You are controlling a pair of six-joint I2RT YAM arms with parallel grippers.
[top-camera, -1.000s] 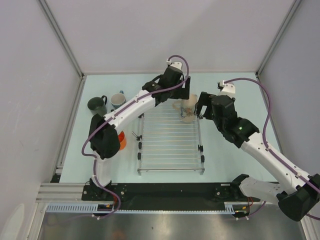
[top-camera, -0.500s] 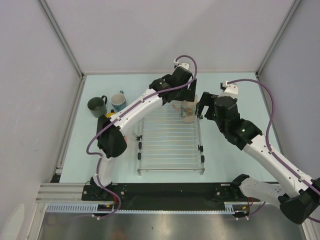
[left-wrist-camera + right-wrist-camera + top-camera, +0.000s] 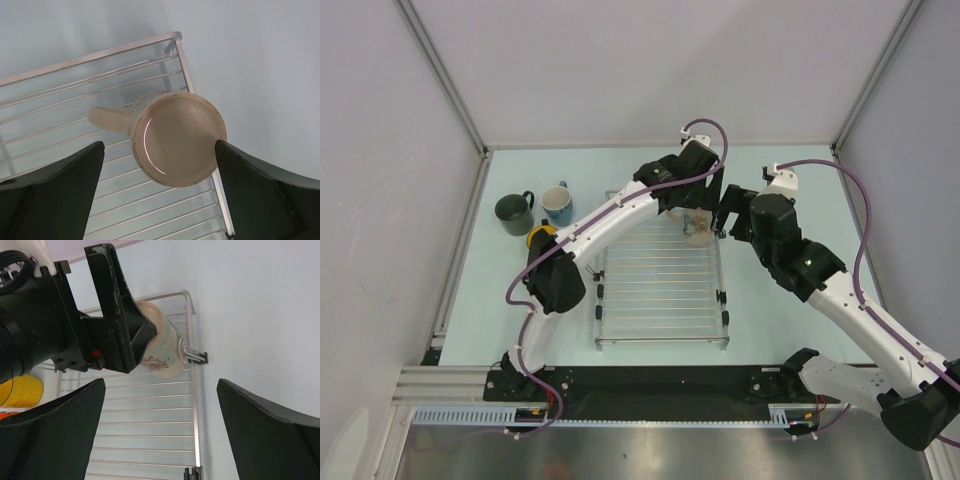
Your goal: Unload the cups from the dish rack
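Observation:
A beige cup stands upside down at the far right corner of the dish rack, its handle pointing left in the left wrist view. My left gripper is open just over it, one finger on each side of the base. In the top view the left gripper covers part of this cup. My right gripper is open just right of the cup and holds nothing. Its own view shows the cup partly behind the left gripper's black fingers.
Left of the rack on the table stand a dark grey cup, a blue cup and a yellow cup. The left arm's elbow hangs just left of the rack. Grey walls close in the table.
My left arm has swung right and farther out, bringing its open gripper over the beige cup. The right gripper has hardly moved. The cup has stayed in place.

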